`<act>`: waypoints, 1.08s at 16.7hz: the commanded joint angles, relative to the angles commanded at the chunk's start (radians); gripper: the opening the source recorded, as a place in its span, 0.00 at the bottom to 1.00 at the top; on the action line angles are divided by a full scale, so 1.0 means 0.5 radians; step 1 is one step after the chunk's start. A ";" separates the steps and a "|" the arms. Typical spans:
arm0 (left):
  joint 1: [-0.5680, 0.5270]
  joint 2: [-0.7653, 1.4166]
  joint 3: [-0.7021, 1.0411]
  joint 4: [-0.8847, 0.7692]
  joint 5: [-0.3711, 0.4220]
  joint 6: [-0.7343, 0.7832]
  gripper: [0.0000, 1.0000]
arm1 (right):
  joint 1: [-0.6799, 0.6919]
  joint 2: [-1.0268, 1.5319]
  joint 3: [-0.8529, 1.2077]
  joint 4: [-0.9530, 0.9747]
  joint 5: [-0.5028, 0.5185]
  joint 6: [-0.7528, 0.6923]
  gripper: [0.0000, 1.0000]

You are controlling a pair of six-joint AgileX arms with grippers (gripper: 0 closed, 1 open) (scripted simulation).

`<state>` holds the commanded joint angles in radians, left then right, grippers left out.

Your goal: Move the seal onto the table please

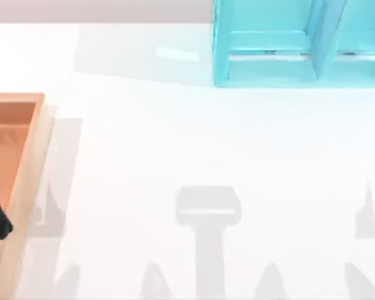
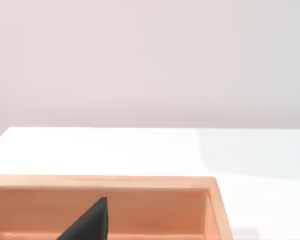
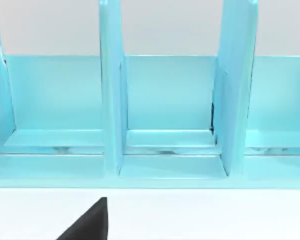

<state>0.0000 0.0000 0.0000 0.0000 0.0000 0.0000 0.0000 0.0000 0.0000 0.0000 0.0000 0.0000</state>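
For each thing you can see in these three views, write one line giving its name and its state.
wooden tray: flat at the table's left edge, dark left arm tip over it.
shelf unit: upright at the far right, visible compartments bare.
table: white, glossy.
left gripper: above the tray.
right gripper: facing the shelf unit.

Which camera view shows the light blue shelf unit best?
The right wrist view: it faces the shelf unit head-on, with its open compartments and dividers. The top view catches a cropped part at its upper right edge. The left wrist view faces the wooden tray instead.

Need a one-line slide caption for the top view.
White table with wooden tray at left edge, light blue shelf unit at far right.
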 joint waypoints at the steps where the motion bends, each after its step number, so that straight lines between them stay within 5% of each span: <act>1: 0.000 0.000 0.000 0.000 0.000 0.000 1.00 | 0.000 0.000 0.000 0.000 0.000 0.000 1.00; 8: 0.134 0.449 0.410 -0.386 -0.004 0.147 1.00 | 0.000 0.000 0.000 0.000 0.000 0.000 1.00; 18: 0.415 2.409 1.738 -1.719 -0.001 0.441 1.00 | 0.000 0.000 0.000 0.000 0.000 0.000 1.00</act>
<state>0.2077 1.2043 0.8692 -0.8594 -0.0004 0.2206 0.0000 0.0000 0.0000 0.0000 0.0000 0.0000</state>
